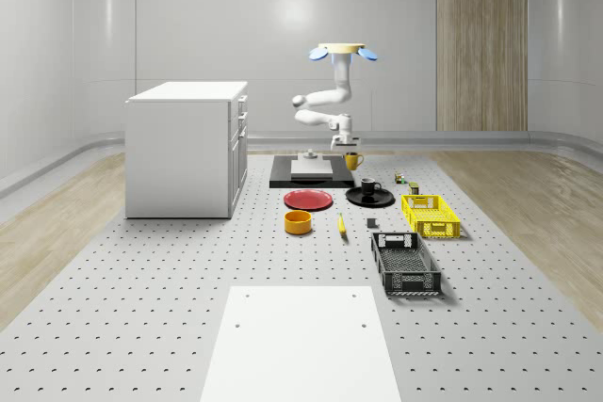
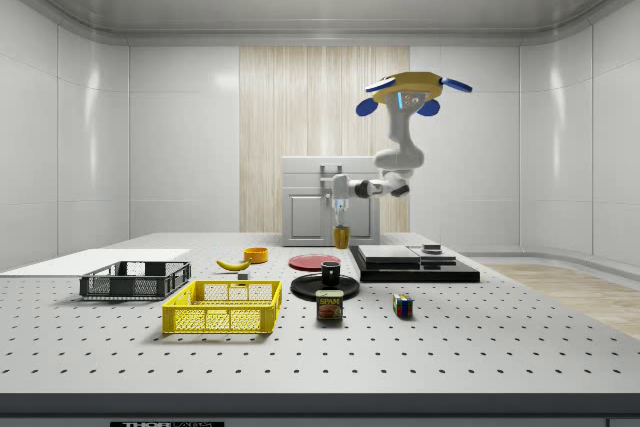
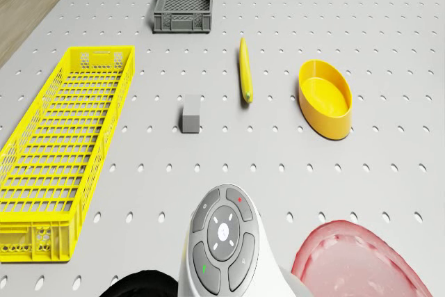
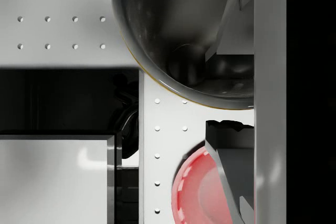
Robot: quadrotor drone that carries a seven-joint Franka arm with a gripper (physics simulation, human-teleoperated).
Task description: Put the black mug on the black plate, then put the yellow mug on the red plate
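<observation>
Two mugs, one aloft

The drone (image 1: 341,50) hovers above the black platform (image 1: 312,174). Its pincer (image 1: 347,149) grips the yellow mug (image 1: 353,161), lifted clear of the surface (image 1: 188,261) (rim clamped). The black mug (image 1: 368,187) sits on the black plate (image 1: 369,198), beside the red plate (image 1: 308,200).

The tabletop (image 1: 141,298) is pale grey, dotted with a regular grid of dark holes. On it are a red plate (image 1: 308,200), a black plate (image 1: 370,198) bearing a black mug (image 1: 368,186), an orange-yellow bowl (image 1: 298,222), a yellow banana (image 1: 341,225), a yellow mesh crate (image 1: 431,215) and a dark grey one (image 1: 405,264). The yellow mug (image 1: 352,161) is dark inside. The drone (image 2: 410,92) is yellow with blue rotors; its arm (image 1: 325,101) is white.
</observation>
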